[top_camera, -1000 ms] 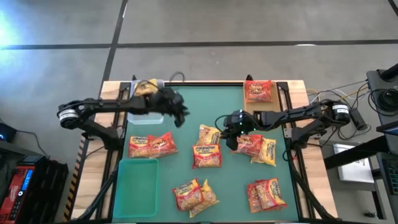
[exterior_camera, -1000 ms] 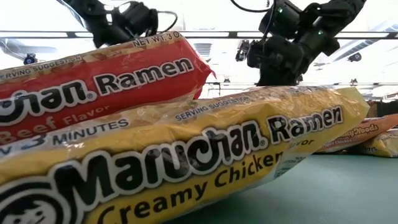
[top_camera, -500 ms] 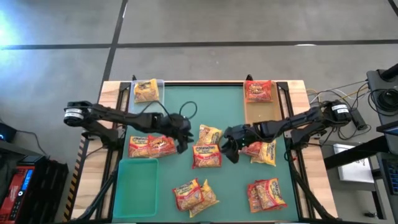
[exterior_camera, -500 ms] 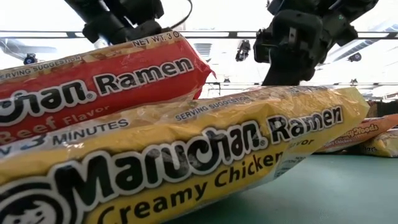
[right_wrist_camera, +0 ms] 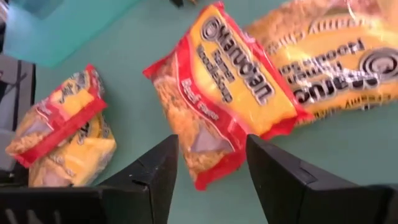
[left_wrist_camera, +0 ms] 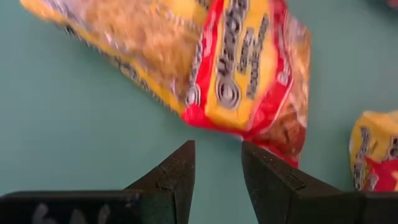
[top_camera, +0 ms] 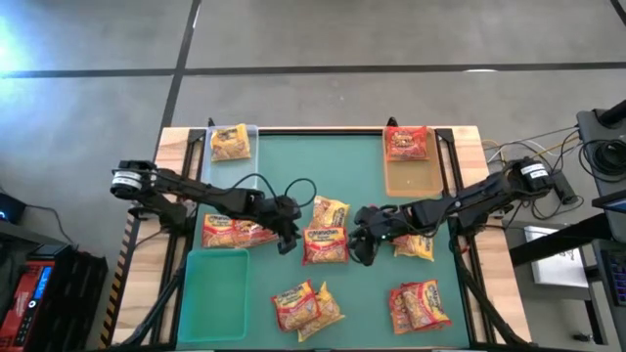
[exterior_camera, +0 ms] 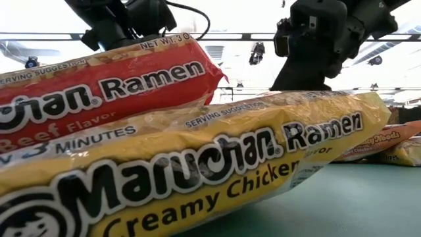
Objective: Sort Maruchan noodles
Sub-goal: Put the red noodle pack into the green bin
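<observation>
Green-topped table (top_camera: 357,284) on a grey concrete floor, strewn with Maruchan noodles (top_camera: 326,244): packets loose across the middle and near edge. One yellow packet (top_camera: 230,143) already at the far left corner, one red packet (top_camera: 406,144) in the tan tray (top_camera: 411,177) at the far right, presumably sorted by flavour. Left claw (top_camera: 286,241) and right claw (top_camera: 361,249), both spread and empty, flanking the central packet, likely next.
</observation>
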